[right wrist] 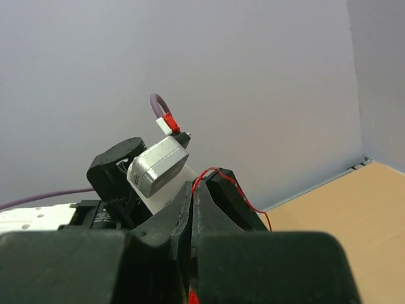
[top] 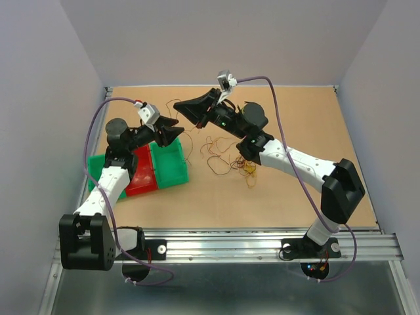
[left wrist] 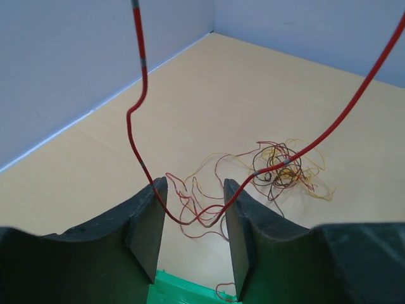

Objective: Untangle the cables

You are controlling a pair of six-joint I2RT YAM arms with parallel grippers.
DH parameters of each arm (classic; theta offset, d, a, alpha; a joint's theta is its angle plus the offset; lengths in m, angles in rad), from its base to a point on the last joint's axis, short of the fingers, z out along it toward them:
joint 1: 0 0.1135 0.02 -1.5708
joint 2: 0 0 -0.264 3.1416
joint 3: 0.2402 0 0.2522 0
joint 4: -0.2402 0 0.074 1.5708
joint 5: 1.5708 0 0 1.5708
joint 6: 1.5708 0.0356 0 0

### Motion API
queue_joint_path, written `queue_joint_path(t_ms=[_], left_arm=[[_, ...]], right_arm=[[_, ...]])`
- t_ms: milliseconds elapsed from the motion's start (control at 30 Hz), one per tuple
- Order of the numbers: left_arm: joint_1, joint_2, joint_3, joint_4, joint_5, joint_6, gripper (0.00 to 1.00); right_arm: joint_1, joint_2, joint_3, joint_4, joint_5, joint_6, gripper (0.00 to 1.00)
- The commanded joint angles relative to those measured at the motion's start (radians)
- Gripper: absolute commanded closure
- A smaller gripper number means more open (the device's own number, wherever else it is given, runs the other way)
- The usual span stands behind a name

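Right gripper (right wrist: pixel 195 190) is clamped shut on a red wire (left wrist: pixel 143 66), held high over the far-left part of the table (top: pixel 295 118). I read that height as the way to lift one strand clear of the rest. Left gripper (left wrist: pixel 193 190) sits lower and just beside it, jaws apart at a middling gap. The same red wire droops in a loop down between them, not pinched as far as I can see. My guess is that this hand is placed to take a second hold lower on the strand, so the two arms can draw it out between them. Below the left arm are a green bin (top: pixel 172 164) and a red bin (top: pixel 141 174) side by side. They look like drop spots for freed wires, though I can't tell if anything is inside. The tangle (top: pixel 230 157) lies flat mid-table, under the right forearm and well apart from the bins, a loose knot of thin brown, orange and dark strands (left wrist: pixel 285 168). I see no end of the red wire running back into it, so that strand may be free. Risk: if it's still caught, a hard pull drags the whole knot.
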Motion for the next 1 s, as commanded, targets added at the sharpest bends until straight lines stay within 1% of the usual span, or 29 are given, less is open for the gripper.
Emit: queue_joint_path(t_ms=[0,33,100,133,200,233,267,400,567,667,733,767,833,900,967], left_arm=[[0.003,0.03,0.048,0.06,0.101,-0.01,0.53],[0.003,0.046,0.053,0.06,0.136,-0.009,0.61],[0.003,0.057,0.062,0.06,0.168,-0.009,0.68],[0.003,0.06,0.062,0.06,0.173,-0.009,0.75],[0.003,0.06,0.061,0.06,0.18,-0.009,0.85],[0.003,0.059,0.059,0.06,0.187,-0.01,0.88],[0.003,0.056,0.058,0.058,0.193,-0.009,0.99],[0.0,0.054,0.056,0.06,0.265,-0.01,1.0],[-0.001,0.042,0.056,0.058,0.329,-0.009,1.0],[-0.001,0.022,0.052,0.048,0.374,-0.001,1.0],[-0.001,-0.002,0.05,0.039,0.392,0.002,1.0],[-0.001,-0.013,0.052,0.025,0.397,0.003,1.0],[0.0,-0.044,0.056,0.012,0.412,-0.001,1.0],[0.0,-0.067,0.058,0.011,0.423,-0.01,1.0],[0.002,-0.097,0.065,0.011,0.423,-0.052,1.0]], right_arm=[[0.012,-0.021,0.007,0.065,0.029,-0.021,0.99],[0.012,-0.021,0.006,0.066,0.037,-0.023,0.99],[0.012,-0.026,-0.002,0.066,0.052,-0.028,0.99],[0.012,-0.029,-0.005,0.066,0.073,-0.035,0.99],[0.012,-0.038,-0.016,0.066,0.1,-0.043,0.99],[0.01,-0.041,-0.019,0.066,0.129,-0.058,0.99],[0.01,-0.046,-0.022,0.065,0.146,-0.067,0.99],[0.006,-0.072,-0.048,0.059,0.256,-0.138,1.0],[-0.023,-0.06,-0.004,-0.059,0.255,-0.166,0.99],[-0.075,-0.053,0.004,-0.11,0.253,-0.159,0.99],[-0.112,-0.041,0.021,-0.147,0.23,-0.127,1.0],[-0.155,-0.02,0.033,-0.176,0.186,-0.109,0.99],[-0.2,0.009,0.042,-0.196,0.105,-0.051,0.99],[-0.247,0.058,0.039,-0.213,0.051,-0.026,0.99],[-0.263,0.106,0.026,-0.213,-0.004,-0.017,0.99]])
